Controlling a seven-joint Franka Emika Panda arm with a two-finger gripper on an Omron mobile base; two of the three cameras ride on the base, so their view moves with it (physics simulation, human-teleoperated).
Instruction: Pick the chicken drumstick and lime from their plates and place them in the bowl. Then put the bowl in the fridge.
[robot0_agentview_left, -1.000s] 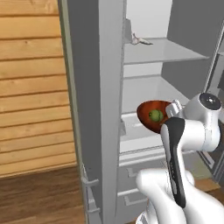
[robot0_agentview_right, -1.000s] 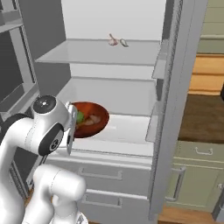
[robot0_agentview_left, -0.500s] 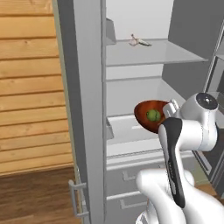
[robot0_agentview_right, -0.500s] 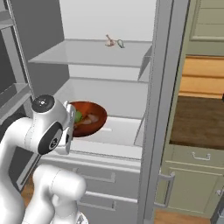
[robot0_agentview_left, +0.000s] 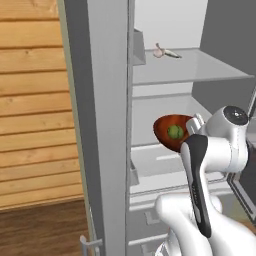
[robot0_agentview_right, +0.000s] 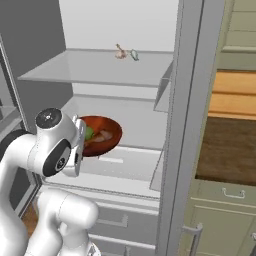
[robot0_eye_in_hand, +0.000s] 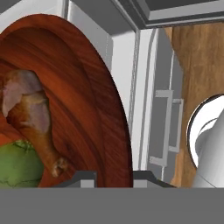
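Shifted since the earlier frames: whole scene displaced sideways in both base views — camera travel with the base, not movement of the items; bowl seen at the same place relative to the arm.

Bowl (robot0_agentview_left: 172, 133) held up at the fridge (robot0_agentview_right: 125, 100) opening, level with the space between the upper shelf (robot0_agentview_right: 95, 67) and the lower shelf (robot0_agentview_right: 130, 165), just ahead of the wrist. Not resting on either shelf as far as visible.

Gripper (robot0_eye_in_hand: 114, 177) at the bowl's near rim, jaws clamped on that rim — fingertips (robot0_eye_in_hand: 83, 177) visible on either side of the rim edge in the hand view.

Lime (robot0_agentview_left: 175, 132) inside the bowl, green and round, touching the chicken drumstick (robot0_eye_in_hand: 33, 118). Drumstick lying across the bowl's inner wall, bone end toward the rim.

Small pale item with pinkish-brown stalk (robot0_agentview_left: 164, 51) and a separate pale-green piece on the upper shelf, toward the back.

Fridge door (robot0_agentview_left: 102, 125) open, edge-on at left of the left base view. Wood-panel wall (robot0_agentview_left: 30, 100) beyond it.
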